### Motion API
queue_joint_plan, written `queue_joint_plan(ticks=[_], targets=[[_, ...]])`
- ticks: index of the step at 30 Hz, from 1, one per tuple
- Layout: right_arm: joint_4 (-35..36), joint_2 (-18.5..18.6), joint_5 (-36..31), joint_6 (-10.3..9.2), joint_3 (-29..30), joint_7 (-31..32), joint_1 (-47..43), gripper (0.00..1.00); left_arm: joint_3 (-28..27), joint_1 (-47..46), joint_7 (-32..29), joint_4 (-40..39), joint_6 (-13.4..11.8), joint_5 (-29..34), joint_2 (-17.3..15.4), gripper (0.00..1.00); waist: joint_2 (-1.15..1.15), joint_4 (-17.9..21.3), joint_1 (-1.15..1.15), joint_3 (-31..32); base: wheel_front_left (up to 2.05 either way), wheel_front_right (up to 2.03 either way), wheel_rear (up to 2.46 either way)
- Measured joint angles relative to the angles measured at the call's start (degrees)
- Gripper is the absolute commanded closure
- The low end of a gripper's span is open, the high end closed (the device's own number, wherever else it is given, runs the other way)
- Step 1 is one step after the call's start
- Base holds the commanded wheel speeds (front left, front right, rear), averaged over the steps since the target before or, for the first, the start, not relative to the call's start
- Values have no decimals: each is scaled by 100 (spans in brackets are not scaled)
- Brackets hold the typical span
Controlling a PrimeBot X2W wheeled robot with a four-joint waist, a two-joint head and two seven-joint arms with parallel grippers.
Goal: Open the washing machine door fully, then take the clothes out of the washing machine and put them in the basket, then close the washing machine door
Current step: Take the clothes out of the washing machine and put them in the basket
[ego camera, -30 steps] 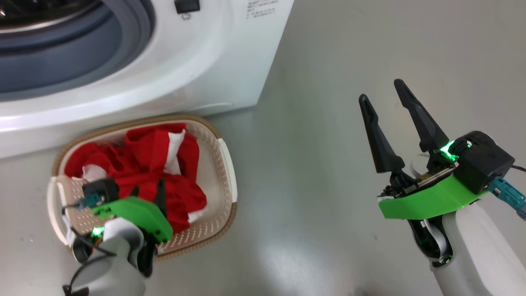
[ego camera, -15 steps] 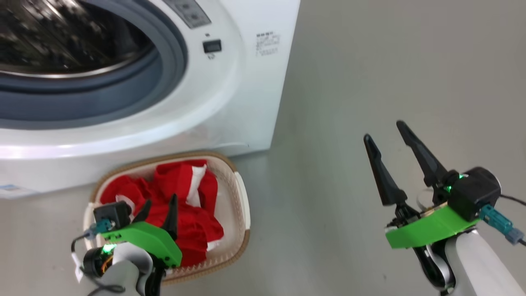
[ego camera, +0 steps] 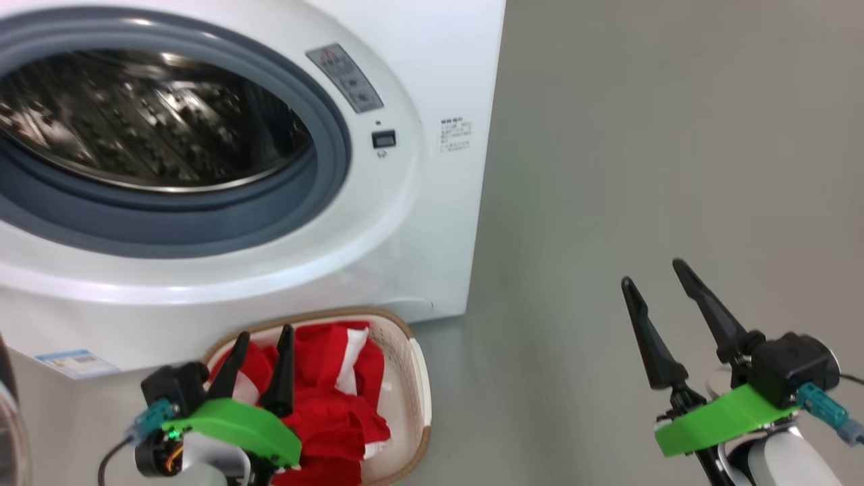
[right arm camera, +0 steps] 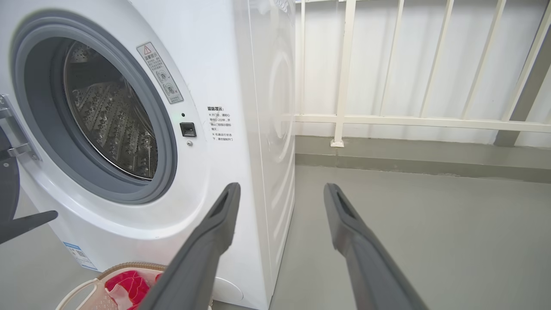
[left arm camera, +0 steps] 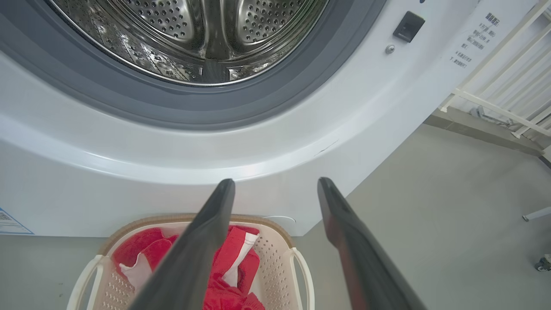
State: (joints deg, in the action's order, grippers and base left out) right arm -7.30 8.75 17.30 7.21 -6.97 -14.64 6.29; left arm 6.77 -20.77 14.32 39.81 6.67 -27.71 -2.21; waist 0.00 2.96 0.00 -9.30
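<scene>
We take the washing machine [ego camera: 418, 229] as our mark: a big white box with a smooth, rounded front. Its round mouth stands uncovered. A matte grey rubber gasket [ego camera: 202, 233] rings the mouth, and inside it sits the shiny steel drum [ego camera: 148, 135], dotted with small holes. The washing machine door [right arm camera: 5, 185] hangs swung out at the machine's left side on a metal hinge, and we see just a sliver of its glossy black rim. A small black square latch [ego camera: 383, 139] sits right of the mouth, and a blue label [ego camera: 74, 363] sits low on the front.

The basket [ego camera: 398, 378] stands on the floor right against the foot of the washing machine, below the mouth. It is cream plastic with perforated walls, a brown woven-look rim and white handles. The clothes [ego camera: 324, 405] lie bunched inside it, soft bright red fabric with white trim.

The left jaws stand spread and empty in front of the machine's lower panel, their long, dark, tapering fingers [ego camera: 283, 364] above the basket's near end. The right jaws are also spread and empty, their fingers [ego camera: 648, 344] off the machine's right side above the smooth grey floor [ego camera: 607, 169]. A white barred railing [right arm camera: 409, 120] runs behind the machine.
</scene>
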Motion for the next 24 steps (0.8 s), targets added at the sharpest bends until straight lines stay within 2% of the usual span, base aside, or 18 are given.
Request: queue_joint_plan(ticks=[17,24], targets=[[-26,-69,-120,0,378,1,-736,0,-639,1504,15,-2064,43,654,-10,0,0,-149,0,985,0,0,0],[35,-111,-133,0,511,1,-917,0,-773,1894,15,-2427,43,869,-18,0,0,-229,0,1176,0,0,0]])
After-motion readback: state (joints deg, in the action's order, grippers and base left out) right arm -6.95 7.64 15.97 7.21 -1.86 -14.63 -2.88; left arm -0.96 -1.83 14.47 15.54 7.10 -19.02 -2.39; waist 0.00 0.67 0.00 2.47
